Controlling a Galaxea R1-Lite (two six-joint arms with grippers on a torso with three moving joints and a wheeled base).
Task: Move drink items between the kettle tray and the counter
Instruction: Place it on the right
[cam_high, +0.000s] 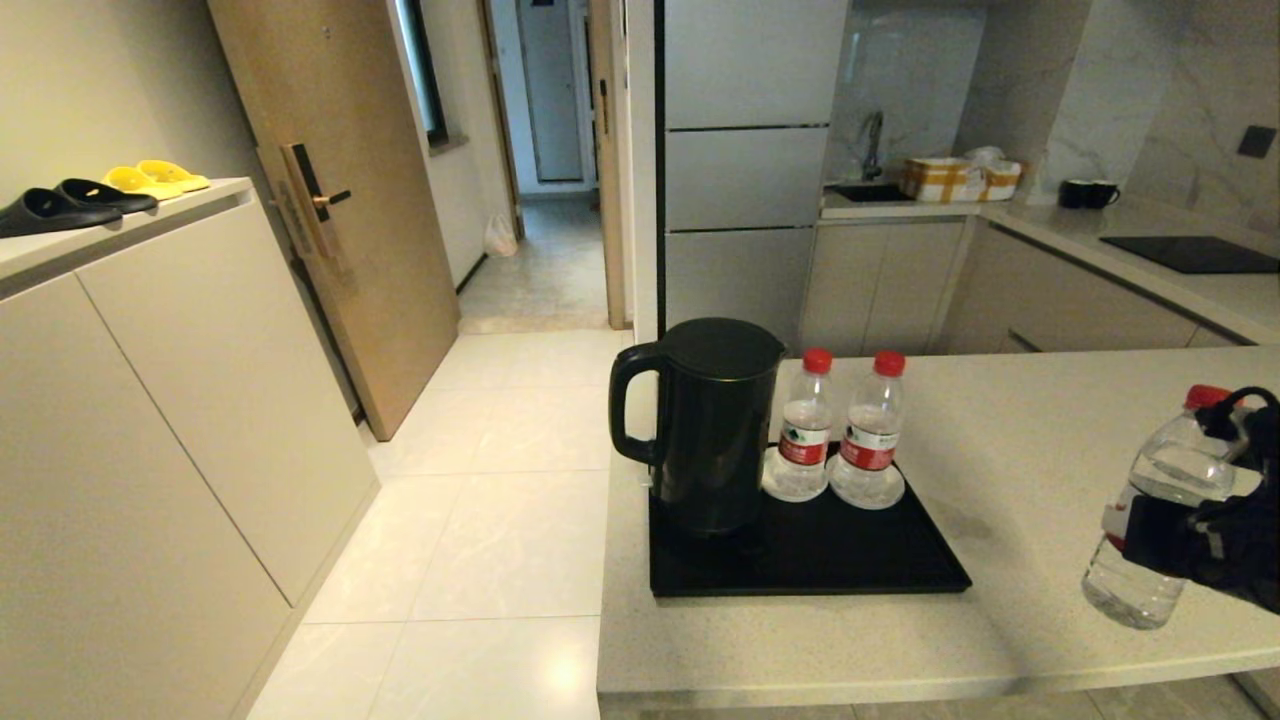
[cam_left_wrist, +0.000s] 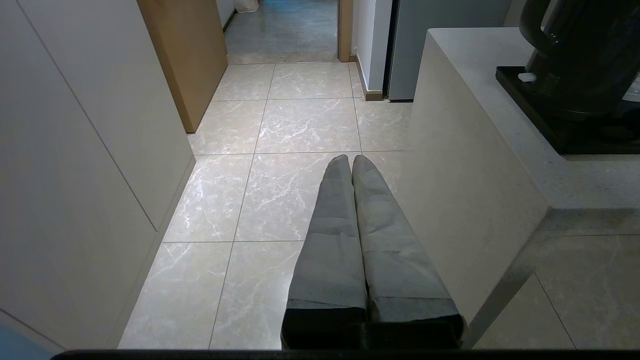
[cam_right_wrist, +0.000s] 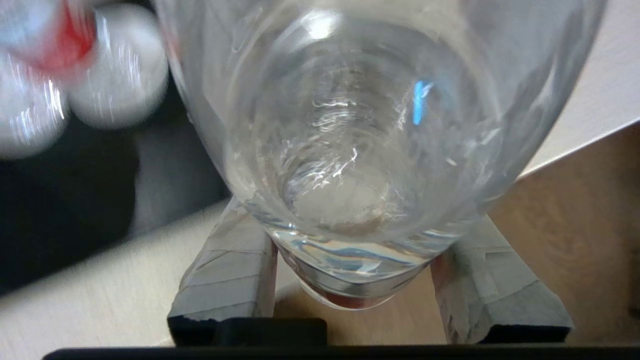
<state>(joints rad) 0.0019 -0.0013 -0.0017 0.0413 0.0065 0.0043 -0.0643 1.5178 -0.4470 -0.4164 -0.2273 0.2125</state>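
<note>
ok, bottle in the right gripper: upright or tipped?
Tipped. The bottle in the right gripper leans, red cap toward the robot's right, base hanging above the counter, unlike the two upright bottles on the kettle tray.

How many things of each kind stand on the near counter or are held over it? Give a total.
Water bottles: 3, two on the tray, one in the right gripper
Kettle: 1
Tray: 1
Total: 5

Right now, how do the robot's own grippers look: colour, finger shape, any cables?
The left gripper has two long, flat fingers that taper to rounded tips, covered in creased grey wrap, on a black base. The right gripper has the same grey-wrapped fingers with angular ends on black mounts. In the head view its body is black, with a black cable looped above.
</note>
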